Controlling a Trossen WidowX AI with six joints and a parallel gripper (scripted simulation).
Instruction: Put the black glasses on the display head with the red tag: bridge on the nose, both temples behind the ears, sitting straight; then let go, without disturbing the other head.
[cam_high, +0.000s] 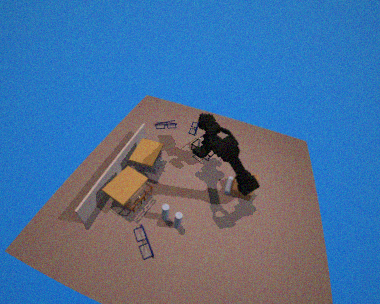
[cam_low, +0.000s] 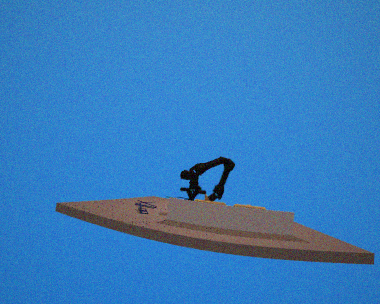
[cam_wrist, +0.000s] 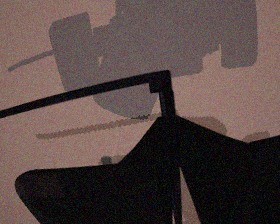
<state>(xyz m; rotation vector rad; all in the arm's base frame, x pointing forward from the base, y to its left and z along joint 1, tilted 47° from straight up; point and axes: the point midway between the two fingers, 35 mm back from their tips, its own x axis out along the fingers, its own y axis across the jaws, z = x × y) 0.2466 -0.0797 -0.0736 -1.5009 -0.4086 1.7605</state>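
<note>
My gripper (cam_high: 201, 152) (cam_low: 191, 197) (cam_wrist: 166, 122) is shut on the black glasses (cam_wrist: 100, 89). In the wrist view a long thin black bar of them runs left from a corner just beyond the fingers. In the top view their thin outline shows around the fingertips, right of the orange-topped blocks. The gripper points down over the table, apart from both blocks. Neither display head can be made out clearly, and no red tag can be made out. The fingers and arm hide part of the glasses.
Two orange-topped blocks (cam_high: 126, 186) (cam_high: 146, 152) stand beside a pale upright wall (cam_high: 110, 172) (cam_low: 230, 220). Dark blue glasses lie at the back and front of the table (cam_high: 280, 240). Two pale-topped posts (cam_high: 165, 212) (cam_high: 178, 220) stand near the nearer block; another (cam_high: 229, 185) stands by the arm's base.
</note>
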